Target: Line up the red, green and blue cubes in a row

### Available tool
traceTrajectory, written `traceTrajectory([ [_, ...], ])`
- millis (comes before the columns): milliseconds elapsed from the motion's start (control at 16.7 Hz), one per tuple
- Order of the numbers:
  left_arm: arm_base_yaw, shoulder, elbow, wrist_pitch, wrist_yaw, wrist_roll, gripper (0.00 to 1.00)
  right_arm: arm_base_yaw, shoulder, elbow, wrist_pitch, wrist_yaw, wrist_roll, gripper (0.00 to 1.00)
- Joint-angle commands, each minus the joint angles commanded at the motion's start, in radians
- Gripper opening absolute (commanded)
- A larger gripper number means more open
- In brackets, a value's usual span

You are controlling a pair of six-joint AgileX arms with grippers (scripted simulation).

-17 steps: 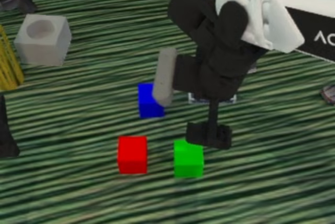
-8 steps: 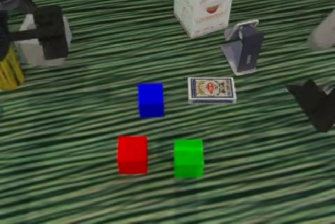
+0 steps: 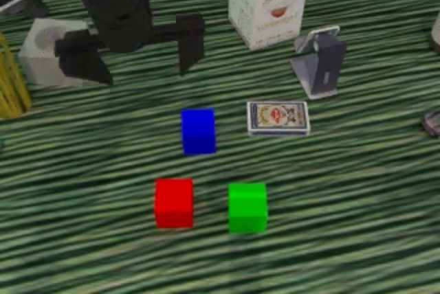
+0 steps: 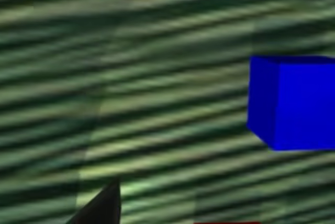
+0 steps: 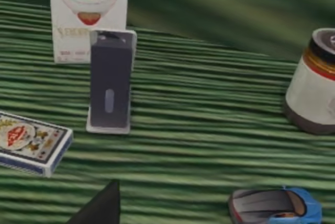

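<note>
Blue cube [image 3: 198, 130] sits far of the red cube [image 3: 173, 202] and green cube [image 3: 247, 207]; my left gripper [image 3: 130, 50] hovers far-left, jaws apart, presumably to fetch it into their row; right jaws: cannot tell.

The left gripper [image 3: 130, 50] hung over the table's [image 3: 357, 239] far left part with its black fingers [image 3: 189, 40] spread wide, partly covering the grey block with a round hole [image 3: 45, 50]. Nearer the middle, the blue cube [image 3: 198, 130] sat apart from the red cube [image 3: 173, 202] and green cube [image 3: 247, 206], which lay side by side with a gap between them. A deck of playing cards [image 3: 278, 117] lay just right of the blue cube. Behind it stood a white carton [image 3: 269, 2] and a dark phone stand [image 3: 320, 62].
</note>
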Motion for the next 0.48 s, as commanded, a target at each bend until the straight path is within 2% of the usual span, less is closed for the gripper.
traceTrajectory([
  [240, -0.064, 0.272, 0.265, -0.146, -0.001, -0.066, 1.00, -0.081, -0.242, -0.216, 0.144, 0.023, 0.096, 1.00],
  [480, -0.097, 0.402, 0.400, -0.216, -0.004, -0.100, 1.00, -0.118, -0.365, -0.319, 0.218, 0.037, 0.145, 1.00],
])
